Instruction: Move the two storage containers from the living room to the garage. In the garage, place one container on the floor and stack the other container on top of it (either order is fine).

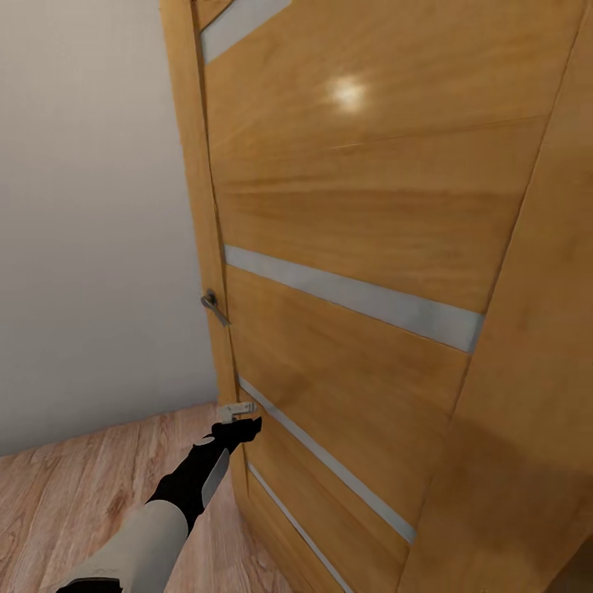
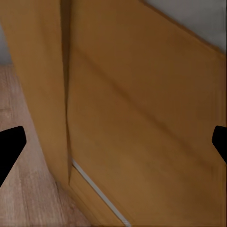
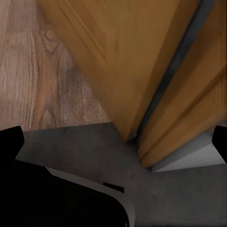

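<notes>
Head view: left arm (image 1: pixel 177 494) reaches forward and slightly upward from the lower left, nearly straight, pale forearm segment leading into a black wrist. Left pincer (image 1: pixel 244 418) sits at the free edge of a tall wooden door (image 1: pixel 354 247), low down, well below the metal door handle (image 1: pixel 214 306). Fingertip contact with the door edge: cannot tell. The door has horizontal grey inlay strips and stands at an angle beside a beige wall (image 1: pixel 91 206).

Left wrist view: both black fingertips (image 2: pixel 10 146) sit far apart at opposite borders, so the left pincer is spread wide, holding nothing, with the door edge between them.

Right wrist view: right pincer fingertips (image 3: pixel 11 139) likewise far apart, wide and holding nothing, pointing down at the door's bottom corner. Here light wood-plank flooring (image 3: pixel 42 71) meets the dark grey concrete floor (image 3: pixel 94 146).

Storage containers: not in any frame.
</notes>
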Robot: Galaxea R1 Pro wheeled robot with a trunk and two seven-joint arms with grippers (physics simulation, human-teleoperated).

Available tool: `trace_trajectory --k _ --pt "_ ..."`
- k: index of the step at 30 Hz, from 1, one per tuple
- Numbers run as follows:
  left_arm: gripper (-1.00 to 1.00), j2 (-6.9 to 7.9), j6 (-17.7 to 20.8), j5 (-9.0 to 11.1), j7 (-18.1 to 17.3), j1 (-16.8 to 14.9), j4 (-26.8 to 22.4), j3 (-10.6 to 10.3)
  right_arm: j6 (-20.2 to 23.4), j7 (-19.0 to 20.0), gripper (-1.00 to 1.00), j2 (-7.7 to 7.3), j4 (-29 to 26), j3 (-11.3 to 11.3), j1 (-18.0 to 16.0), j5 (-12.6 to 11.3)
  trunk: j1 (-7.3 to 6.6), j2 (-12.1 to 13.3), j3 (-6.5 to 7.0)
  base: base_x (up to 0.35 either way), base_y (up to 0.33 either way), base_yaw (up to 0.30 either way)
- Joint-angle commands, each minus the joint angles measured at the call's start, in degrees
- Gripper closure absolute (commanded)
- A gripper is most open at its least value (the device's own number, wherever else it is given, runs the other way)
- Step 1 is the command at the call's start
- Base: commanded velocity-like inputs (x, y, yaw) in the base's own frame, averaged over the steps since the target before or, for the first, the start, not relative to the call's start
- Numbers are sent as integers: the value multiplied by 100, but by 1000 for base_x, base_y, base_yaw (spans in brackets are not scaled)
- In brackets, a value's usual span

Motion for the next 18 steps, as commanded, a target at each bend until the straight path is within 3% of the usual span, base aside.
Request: trace_trajectory --k 1,9,18 --pt "-100 -11 34 113 -29 1 -13 -10 -7 5 -100 -2 -8 32 2 -23 0 -3 -2 0 0 -229" --pt "-100 -11 34 113 -29 0 -13 -10 -7 5 -100 -2 -8 33 2 -23 0 -3 13 0 0 -244" --pt "-100 -11 34 113 -29 3 -13 -10 -7 -3 -100 -2 -8 26 2 -23 0 -3 14 0 0 -38"
